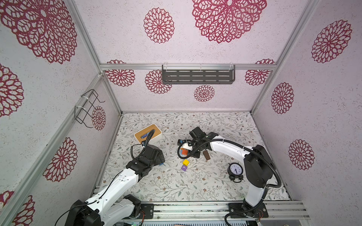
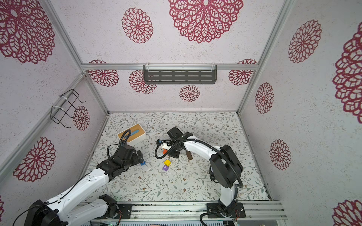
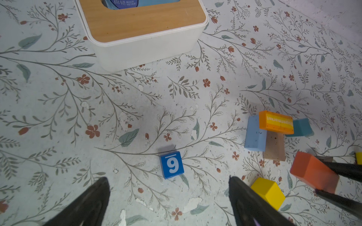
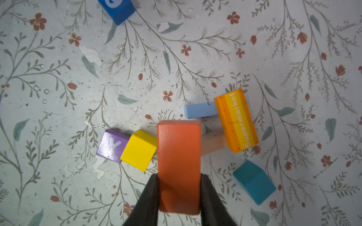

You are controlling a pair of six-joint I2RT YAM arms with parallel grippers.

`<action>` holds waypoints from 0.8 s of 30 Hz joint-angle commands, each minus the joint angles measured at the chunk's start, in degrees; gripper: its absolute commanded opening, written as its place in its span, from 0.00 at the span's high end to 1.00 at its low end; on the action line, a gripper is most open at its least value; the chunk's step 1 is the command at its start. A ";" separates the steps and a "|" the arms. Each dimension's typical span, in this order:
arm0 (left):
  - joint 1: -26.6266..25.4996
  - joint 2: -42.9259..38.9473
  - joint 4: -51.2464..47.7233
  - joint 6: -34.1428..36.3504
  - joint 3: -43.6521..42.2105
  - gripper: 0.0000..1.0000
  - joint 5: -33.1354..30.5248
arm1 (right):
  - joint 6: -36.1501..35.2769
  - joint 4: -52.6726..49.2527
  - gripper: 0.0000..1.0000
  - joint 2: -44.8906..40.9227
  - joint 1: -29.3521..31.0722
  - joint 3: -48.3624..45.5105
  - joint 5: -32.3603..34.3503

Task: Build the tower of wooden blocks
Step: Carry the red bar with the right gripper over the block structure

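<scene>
Wood blocks (image 1: pixel 185 162) lie loose around the middle of the desk (image 1: pixel 172 187). The tower is only a low start: we see an orange "Supermarket" block (image 4: pixel 236 120) resting across a light blue bar (image 4: pixel 200 110) and a tan bar (image 4: pixel 213 141), with a teal block (image 4: pixel 253 182) near them. The right gripper (image 4: pixel 179 177) is clamped on a red-orange bar (image 4: pixel 179 156), just beside a yellow cube (image 4: pixel 139 149) and a purple "Y" cube (image 4: pixel 112 145) that sit side by side. A dark brown bar (image 1: pixel 206 155) lies to the right of this group. Further left, the left gripper (image 3: pixel 168 178) hangs with jaws spread wide and empty over the blue "9" cube (image 3: pixel 172 165), which sits apart from the rest. We also see a white box (image 1: pixel 148 134) at the far left and a black alarm clock (image 1: pixel 235 169) at the near right.
</scene>
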 commanded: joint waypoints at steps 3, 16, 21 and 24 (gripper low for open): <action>0.74 2.04 2.69 0.00 0.59 0.03 -0.92 | -2.80 0.55 0.74 1.69 0.19 3.10 -0.21; 1.78 6.51 4.32 1.18 3.62 0.03 0.75 | -2.90 -0.20 0.75 6.42 0.30 6.79 2.34; 1.94 7.53 4.44 1.45 4.77 0.03 1.17 | -2.95 -0.81 0.75 7.25 0.39 7.59 3.56; 1.95 7.75 4.55 1.70 5.04 0.03 1.22 | -2.94 -1.08 0.75 7.31 0.48 7.72 3.85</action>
